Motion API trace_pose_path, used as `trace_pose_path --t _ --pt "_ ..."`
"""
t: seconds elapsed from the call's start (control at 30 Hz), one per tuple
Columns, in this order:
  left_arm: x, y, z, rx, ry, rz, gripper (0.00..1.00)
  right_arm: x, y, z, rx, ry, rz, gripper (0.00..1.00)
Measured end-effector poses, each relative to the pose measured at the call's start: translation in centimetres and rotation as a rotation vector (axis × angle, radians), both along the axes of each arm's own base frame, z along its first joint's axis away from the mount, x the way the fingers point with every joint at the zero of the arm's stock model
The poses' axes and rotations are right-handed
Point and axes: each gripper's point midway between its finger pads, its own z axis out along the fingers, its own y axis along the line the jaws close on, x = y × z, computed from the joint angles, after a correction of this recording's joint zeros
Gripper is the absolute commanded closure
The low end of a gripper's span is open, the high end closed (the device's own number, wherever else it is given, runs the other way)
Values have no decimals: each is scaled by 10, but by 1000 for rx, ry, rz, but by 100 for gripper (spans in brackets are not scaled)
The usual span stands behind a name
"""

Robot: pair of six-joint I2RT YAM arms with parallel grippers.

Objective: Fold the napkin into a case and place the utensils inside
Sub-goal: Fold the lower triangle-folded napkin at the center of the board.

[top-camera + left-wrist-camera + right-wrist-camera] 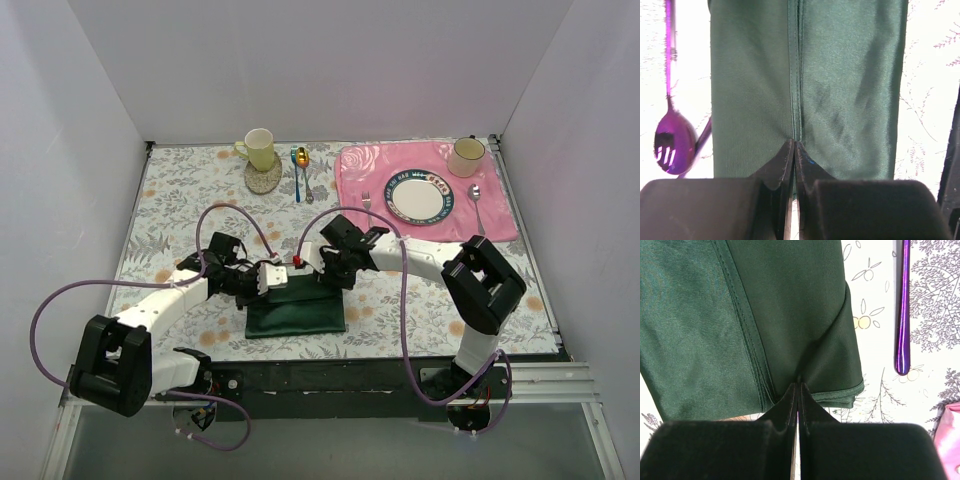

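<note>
Pretty sure I'm in a lab booth: bare white walls boxing in one floral-clothed table.

Bright, wrist bkgd blown out

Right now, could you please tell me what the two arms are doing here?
Both arms are working on the dark green napkin, which lies folded on the table. The left gripper and the right gripper are each shut on an edge of it. The utensils lie beside it, not yet inside.
</note>
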Motion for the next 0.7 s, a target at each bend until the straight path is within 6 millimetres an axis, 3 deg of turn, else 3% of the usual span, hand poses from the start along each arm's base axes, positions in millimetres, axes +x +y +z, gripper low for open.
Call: trace_pose_path --t 0.17,0.3,0.37,0.5,0.7 --pt "-6 0 -9 15 31 -15 100 -3 -1 -4 0 8 3 99" --pt "-11 2 -15 26 59 -13 77 -4 0 -8 20 1 14 99" --pt "-15 2 -14 22 82 -3 73 -4 1 -8 29 -2 19 99" --pt "-13 -3 1 -28 118 72 78 0 5 -7 47 -19 30 99" --pt "27 -22 32 -125 70 187 87 2 7 -7 57 -39 46 99"
